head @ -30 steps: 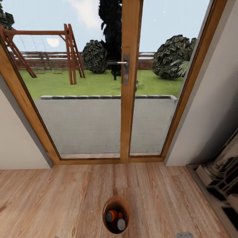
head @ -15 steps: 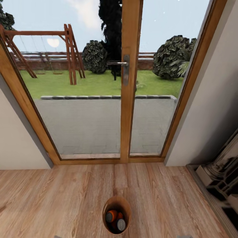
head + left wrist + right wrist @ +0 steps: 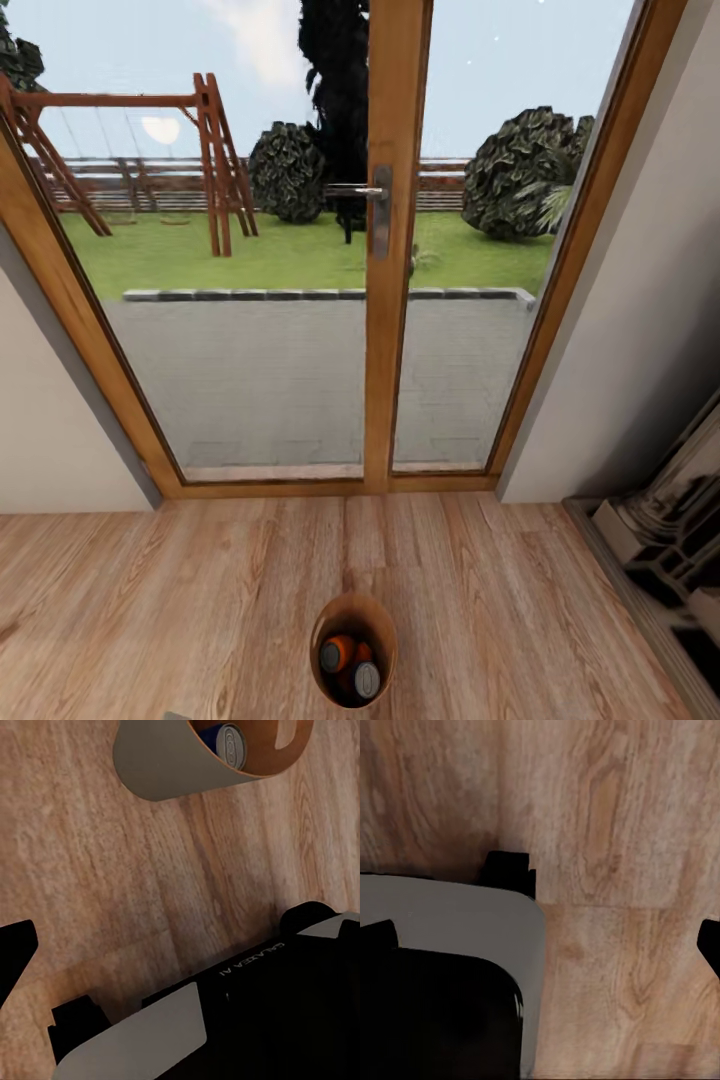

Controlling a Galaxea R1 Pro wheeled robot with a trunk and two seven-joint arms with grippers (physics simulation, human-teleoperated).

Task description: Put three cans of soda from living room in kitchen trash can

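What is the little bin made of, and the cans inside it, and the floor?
The bin looks like smooth plastic or coated metal: glossy copper-brown inside, matte pale grey outside in the left wrist view. The cans seem metal, with painted orange or blue sides and dull grey ends. The floor looks like light wood planks, with grain lines and seams showing.

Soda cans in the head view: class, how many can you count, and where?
2 cans, both inside the trash can on the wood floor; a third may be hidden beneath.
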